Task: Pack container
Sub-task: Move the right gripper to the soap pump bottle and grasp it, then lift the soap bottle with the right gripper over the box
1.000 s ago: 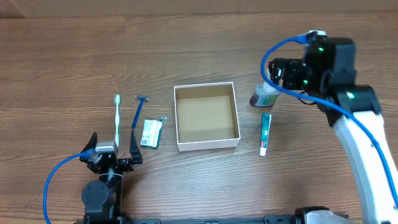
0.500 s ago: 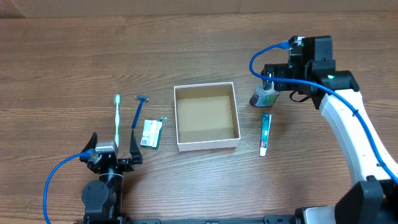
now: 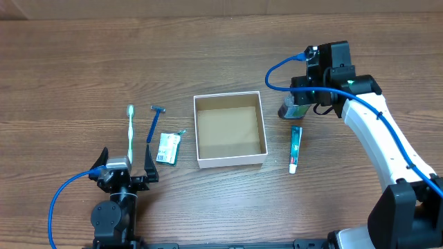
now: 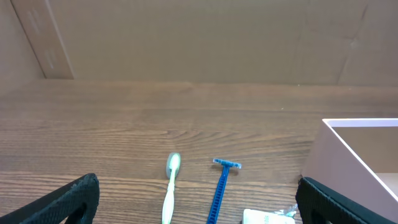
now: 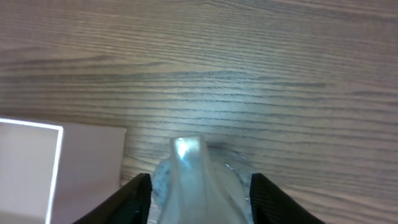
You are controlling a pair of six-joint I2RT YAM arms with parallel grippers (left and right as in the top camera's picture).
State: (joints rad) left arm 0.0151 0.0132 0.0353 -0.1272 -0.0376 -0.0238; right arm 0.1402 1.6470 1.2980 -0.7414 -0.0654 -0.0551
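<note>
Left gripper [image 3: 127,168] sat at the near edge, fingers spread wide; right gripper [image 5: 200,200] was at the pump bottle [image 3: 293,108].
Just beyond the left gripper lay a green packet [image 3: 167,147], toothbrush [image 3: 130,131] and razor [image 3: 154,124]. Container [image 3: 230,160] sat mid-table, open side up, toothpaste tube [image 3: 295,149] just right of it. Farther back, right fingers [image 5: 135,199] straddled the upright bottle; whether they gripped it could not be told.

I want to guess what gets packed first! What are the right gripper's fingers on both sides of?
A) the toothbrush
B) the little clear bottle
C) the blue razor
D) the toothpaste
B: the right gripper has a finger on each side of the clear bottle; the toothbrush, razor and toothpaste lie apart from it.
</note>
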